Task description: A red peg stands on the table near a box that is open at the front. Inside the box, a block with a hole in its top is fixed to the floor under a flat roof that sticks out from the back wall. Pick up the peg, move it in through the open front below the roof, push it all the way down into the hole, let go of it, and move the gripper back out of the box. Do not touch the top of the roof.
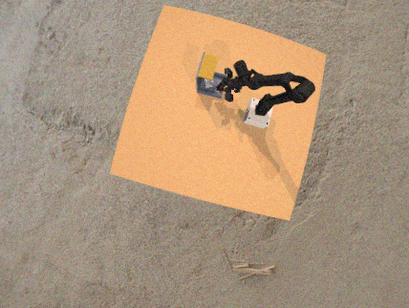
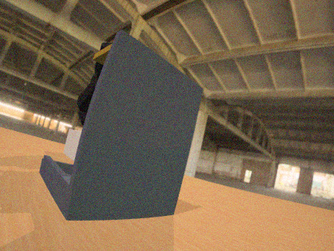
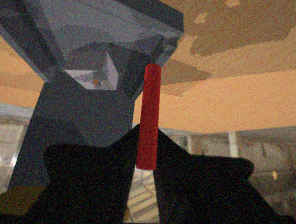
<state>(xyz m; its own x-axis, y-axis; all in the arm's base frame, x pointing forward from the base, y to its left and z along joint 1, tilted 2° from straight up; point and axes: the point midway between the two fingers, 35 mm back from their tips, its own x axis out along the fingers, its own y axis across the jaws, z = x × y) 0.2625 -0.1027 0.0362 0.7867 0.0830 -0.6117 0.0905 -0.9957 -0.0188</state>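
The red peg (image 3: 149, 100) is held between the fingertips of my gripper (image 3: 145, 128) (image 1: 221, 88), which is shut on it. In the wrist view its far end sticks out beyond the fingers, in front of the blue-grey box (image 3: 85, 120) (image 1: 209, 94) (image 2: 133, 129). The pale block (image 3: 82, 76) with an orange-looking hole shows inside the box, left of the peg in that view. The yellow roof (image 1: 207, 66) (image 2: 102, 54) (image 3: 17, 202) juts from the back wall. In the top view my fingers are at the box's open side, beside the roof. The tall wall hides the peg from the exterior view.
The orange table top (image 1: 153, 143) carries the box and the arm's white base (image 1: 258, 120) (image 2: 72, 144). The black arm (image 1: 274, 80) reaches from the base around to the box. A low side wall (image 2: 55, 183) edges the box in the exterior view.
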